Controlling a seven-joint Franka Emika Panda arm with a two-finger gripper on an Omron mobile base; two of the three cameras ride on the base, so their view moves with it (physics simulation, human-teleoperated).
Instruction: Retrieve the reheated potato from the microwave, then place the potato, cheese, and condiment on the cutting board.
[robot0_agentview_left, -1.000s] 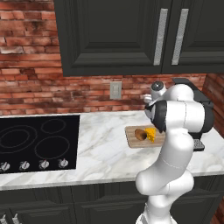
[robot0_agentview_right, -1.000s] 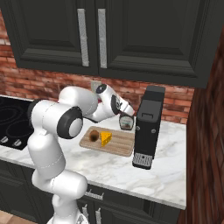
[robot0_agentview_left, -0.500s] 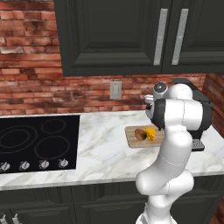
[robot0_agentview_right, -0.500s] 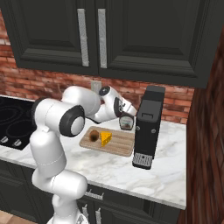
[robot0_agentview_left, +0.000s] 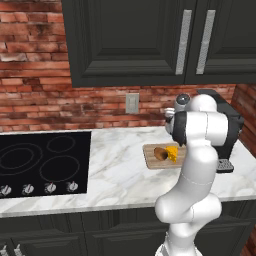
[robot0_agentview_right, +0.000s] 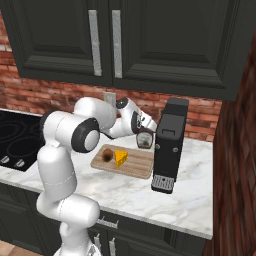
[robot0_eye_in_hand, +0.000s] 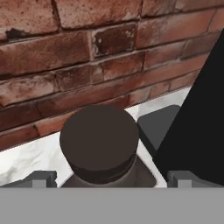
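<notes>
Dark and slim, the condiment (robot0_agentview_right: 144, 140) stands behind the cutting board (robot0_agentview_right: 131, 165), where potato (robot0_agentview_right: 107, 155) and cheese (robot0_agentview_right: 121, 158) lie unmoved, while the gripper (robot0_eye_in_hand: 105, 177) has edged closer, fingers wide either side of its cap.

The counter (robot0_agentview_left: 115, 165) is white marble with grey veining, backed by a red brick wall and set over dark cabinets. A black cooktop (robot0_agentview_left: 42, 162) is set into its left part. Toward the right a light-brown wooden cutting board (robot0_agentview_right: 135, 165) lies flat on the surface. A black boxy coffee machine (robot0_agentview_right: 169, 145) stands upright just beside the board's right end. A small dark bottle (robot0_agentview_right: 144, 140) stands behind the board, near the wall and close to the machine; whether its base touches the marble cannot be confirmed.
</notes>
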